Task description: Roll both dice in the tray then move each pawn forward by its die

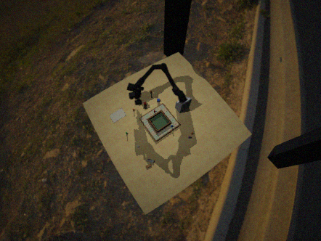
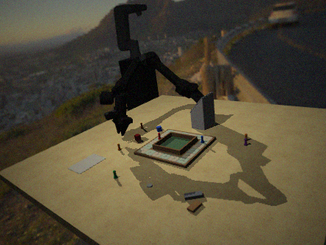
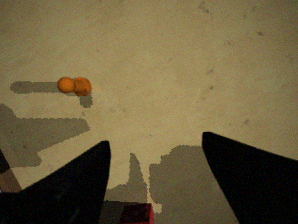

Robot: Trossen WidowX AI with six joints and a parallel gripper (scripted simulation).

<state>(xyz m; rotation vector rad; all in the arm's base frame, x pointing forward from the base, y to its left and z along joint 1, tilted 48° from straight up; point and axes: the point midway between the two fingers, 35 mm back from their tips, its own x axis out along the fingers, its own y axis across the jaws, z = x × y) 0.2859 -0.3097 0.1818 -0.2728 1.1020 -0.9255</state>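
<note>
My gripper (image 1: 138, 101) (image 2: 122, 130) (image 3: 156, 143) is open and empty, pointing down just above the table. The red die (image 1: 144, 105) (image 2: 138, 137) (image 3: 135, 214) sits on the table close beside it, at the bottom edge of the wrist view. The blue die (image 1: 158, 100) (image 2: 159, 128) sits on the table behind the board. The square board (image 2: 173, 159) holds a green tray (image 1: 160, 121) (image 2: 175, 142) in its middle. The red pawn (image 2: 159, 136) stands on the board's back left side, and the blue pawn (image 2: 202, 139) on its right side.
An orange pawn (image 2: 119, 147) (image 3: 75, 86) stands left of the red die, and a brown one (image 2: 141, 125) behind it. A green pawn (image 2: 115, 174), a purple pawn (image 2: 245, 139), a white card (image 2: 87, 163), a grey block (image 2: 203, 111) and two small tiles (image 2: 193, 195) lie around the board.
</note>
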